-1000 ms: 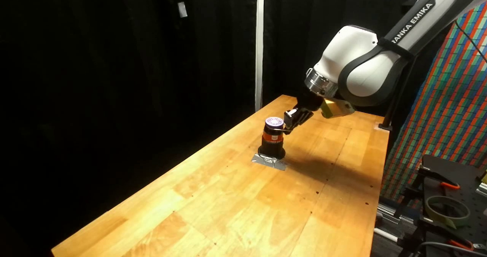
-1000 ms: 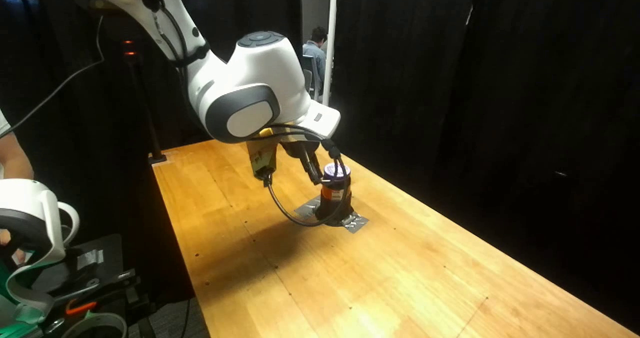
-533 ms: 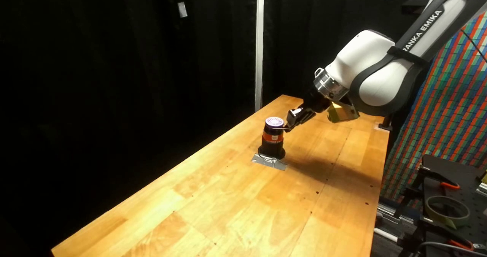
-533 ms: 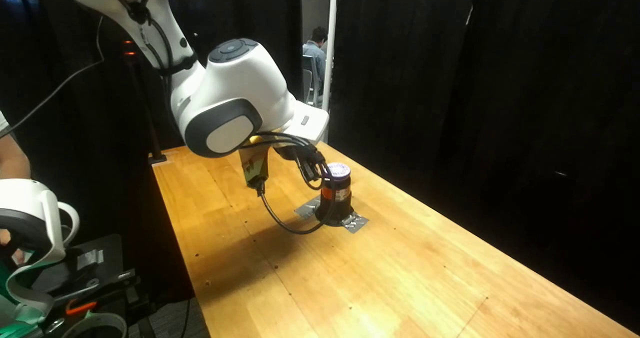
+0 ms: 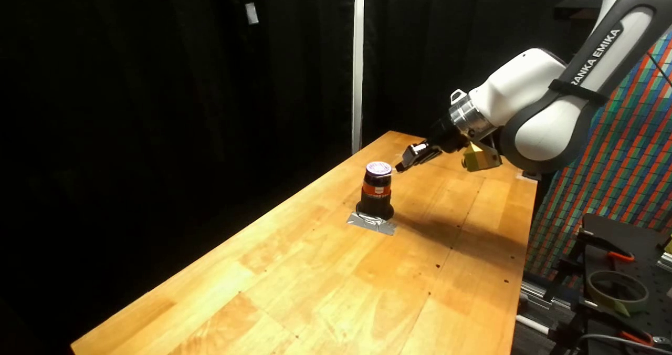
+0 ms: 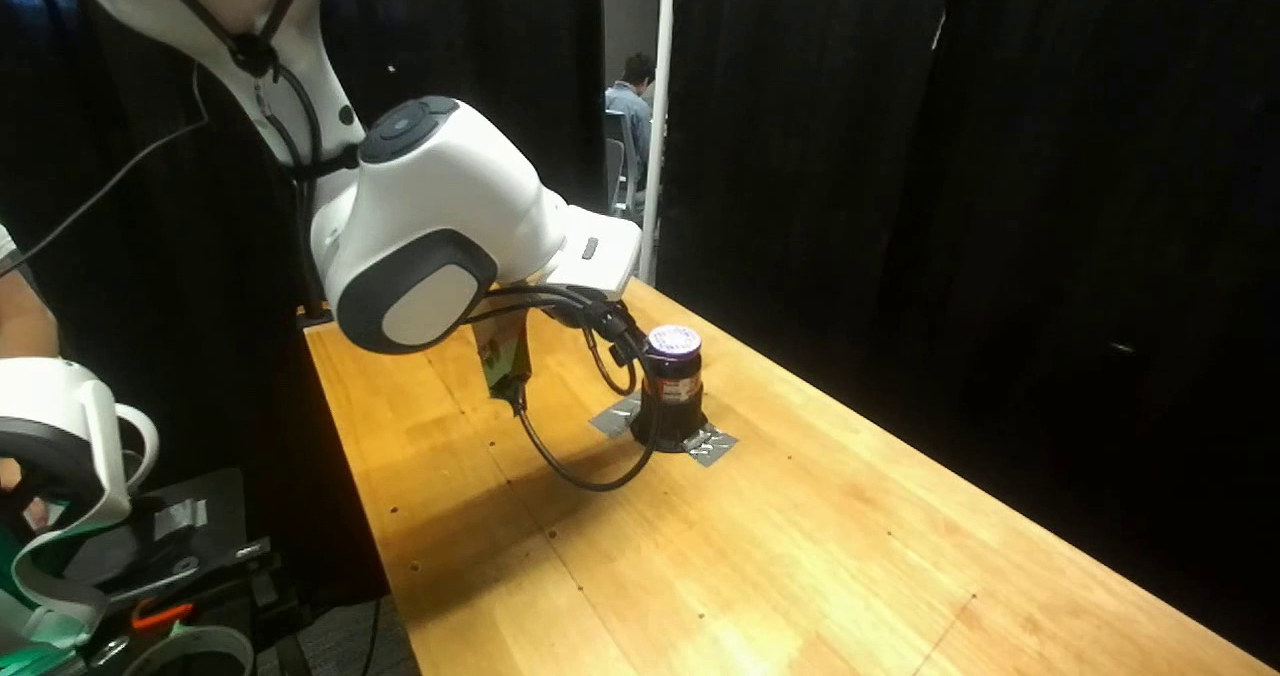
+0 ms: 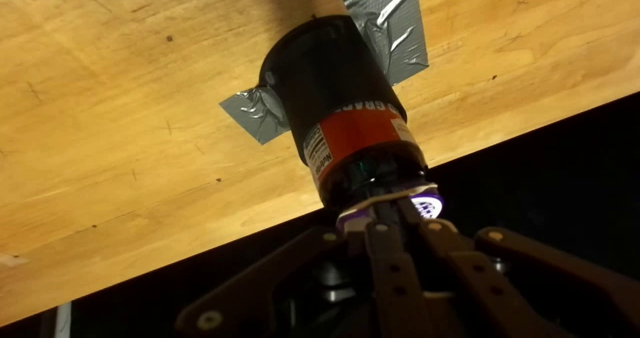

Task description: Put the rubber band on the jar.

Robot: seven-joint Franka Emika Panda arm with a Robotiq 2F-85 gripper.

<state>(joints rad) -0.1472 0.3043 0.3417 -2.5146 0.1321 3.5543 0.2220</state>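
1. Now, the jar [image 5: 377, 188] stood upright on the table [image 5: 315, 271], silver tape [image 7: 402, 38] at its foot.
2. Just beside the jar's lid [image 5: 379, 168], there was the gripper [image 5: 400, 167], fingers [image 7: 385, 240] close together, pinching the pale rubber band [image 7: 405, 194]!
3. And that band ran from the fingertips across the jar's lid edge; whether it circled the jar fully, I couldn't tell.

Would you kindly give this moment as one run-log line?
jar: upright | gripper: beside lid, grip unclear | rubber band: across lid's side, full loop unconfirmed
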